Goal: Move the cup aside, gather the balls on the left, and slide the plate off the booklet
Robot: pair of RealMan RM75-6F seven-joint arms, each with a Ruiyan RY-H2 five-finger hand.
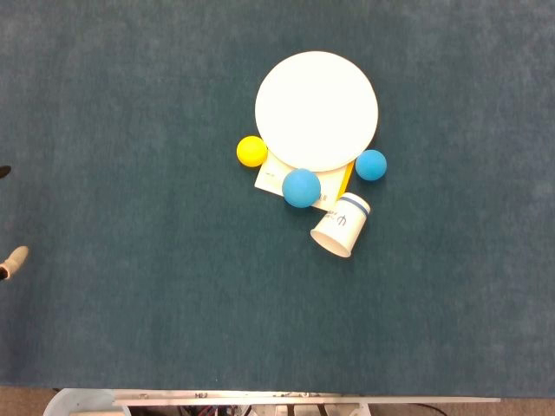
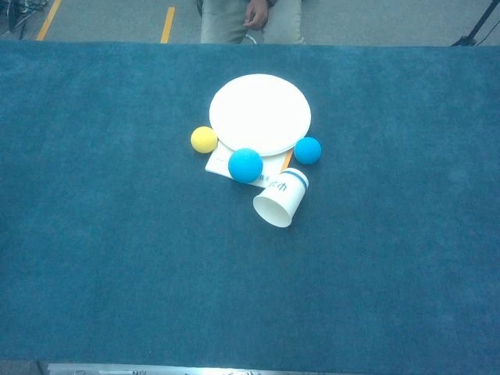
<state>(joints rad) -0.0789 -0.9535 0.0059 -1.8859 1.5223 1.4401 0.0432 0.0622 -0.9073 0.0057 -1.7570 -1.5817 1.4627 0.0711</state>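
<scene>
Item: paper cup (image 2: 281,201), white with a dark band near its base. It lies on its side on the teal cloth of the table (image 2: 101,258), open mouth turned toward the near edge, base pointing away and just touching the near right corner of the booklet.

Item: larger blue ball (image 2: 245,165). It rests on the near edge of the booklet, just beside the plate's rim and left of the cup's base.

Item: booklet (image 2: 219,162), white with a yellow-orange edge on its right side. It is mostly covered; only its near strip and corners show from under the plate.

Item: yellow ball (image 2: 204,139). It sits on the cloth at the booklet's left, close against the plate's near left rim.

Item: smaller blue ball (image 2: 307,150). It sits on the cloth at the plate's near right rim, right of the booklet.

Item: plate (image 2: 259,114), round, white, bare. It lies flat over the far part of the booklet.

Item: left hand (image 1: 12,261). Only a pale tip shows at the left border of the head view, well apart from all the objects; it is open and holds nothing.

Item: right hand. It appears in neither view.

Item: seated person (image 2: 250,22), beyond the table's far edge, partly visible.
</scene>
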